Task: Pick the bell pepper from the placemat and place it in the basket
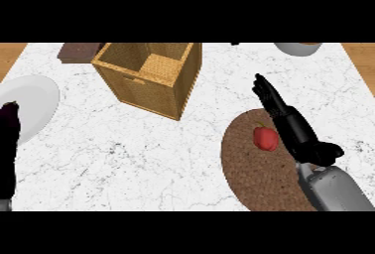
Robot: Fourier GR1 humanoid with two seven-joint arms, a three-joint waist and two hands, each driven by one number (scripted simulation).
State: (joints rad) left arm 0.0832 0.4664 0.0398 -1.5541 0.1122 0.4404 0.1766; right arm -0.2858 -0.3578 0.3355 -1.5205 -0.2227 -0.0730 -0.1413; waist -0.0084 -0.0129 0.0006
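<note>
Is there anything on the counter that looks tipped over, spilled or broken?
Nothing stands out. The bell pepper lies on the placemat beside the open right hand, the basket stands upright, and the plate lies at the left edge.

Only 1 view, from head height, aimed steeply down onto the white marble counter (147, 163). Close enough that forearms enter from the lower edge: right hand (282, 116) at right, left hand (7, 144) at left edge. Wicker basket (147, 89) toward the far side, brown placemat (253, 173) nearer.
</note>
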